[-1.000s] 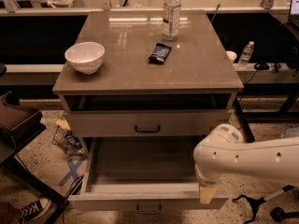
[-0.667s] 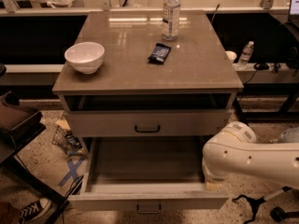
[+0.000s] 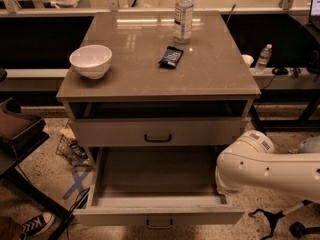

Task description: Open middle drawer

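The middle drawer (image 3: pixel 157 179) is pulled far out of the grey-beige cabinet. Its pale interior is bare, and its front panel with a small dark bar handle (image 3: pixel 159 224) is at the bottom of the camera view. Above it, the upper drawer front (image 3: pixel 200 133), with a like handle, stands almost closed under a dark gap. My white arm (image 3: pixel 260 171) lies at the lower right, beside the open drawer's right side. My gripper is hidden behind the arm and does not show.
On the cabinet top (image 3: pixel 125 64) are a white bowl (image 3: pixel 91 60), a dark snack packet (image 3: pixel 171 57) and a clear bottle (image 3: pixel 183 14). A dark chair or bin (image 3: pixel 17 134) and a shoe (image 3: pixel 32 225) are at the left. A small bottle (image 3: pixel 263 58) stands at the right.
My arm has shifted slightly to the right, still beside the open drawer's front right corner. The drawer has stayed pulled out.
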Available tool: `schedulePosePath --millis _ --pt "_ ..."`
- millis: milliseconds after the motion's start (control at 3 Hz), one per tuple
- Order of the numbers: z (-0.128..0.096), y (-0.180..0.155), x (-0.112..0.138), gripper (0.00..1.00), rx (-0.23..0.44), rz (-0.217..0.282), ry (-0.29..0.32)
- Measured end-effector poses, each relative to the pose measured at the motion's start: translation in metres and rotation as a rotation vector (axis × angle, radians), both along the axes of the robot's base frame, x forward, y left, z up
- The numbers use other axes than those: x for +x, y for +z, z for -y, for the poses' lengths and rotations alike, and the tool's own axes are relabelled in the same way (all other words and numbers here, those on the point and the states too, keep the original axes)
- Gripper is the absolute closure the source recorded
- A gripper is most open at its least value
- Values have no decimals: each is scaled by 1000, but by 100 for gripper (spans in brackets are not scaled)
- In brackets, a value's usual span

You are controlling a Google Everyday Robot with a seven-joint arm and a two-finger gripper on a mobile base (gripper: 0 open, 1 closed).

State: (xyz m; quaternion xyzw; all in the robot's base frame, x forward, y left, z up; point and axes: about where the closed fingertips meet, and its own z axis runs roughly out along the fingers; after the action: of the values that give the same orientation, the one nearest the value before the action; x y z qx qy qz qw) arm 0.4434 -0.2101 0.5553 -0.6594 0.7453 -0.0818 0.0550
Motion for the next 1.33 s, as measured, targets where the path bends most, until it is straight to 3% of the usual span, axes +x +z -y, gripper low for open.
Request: schedulePosePath --millis 333,1333 --pt "0 0 0 100 0 1 0" --pt "-55 -91 35 100 147 -94 120"
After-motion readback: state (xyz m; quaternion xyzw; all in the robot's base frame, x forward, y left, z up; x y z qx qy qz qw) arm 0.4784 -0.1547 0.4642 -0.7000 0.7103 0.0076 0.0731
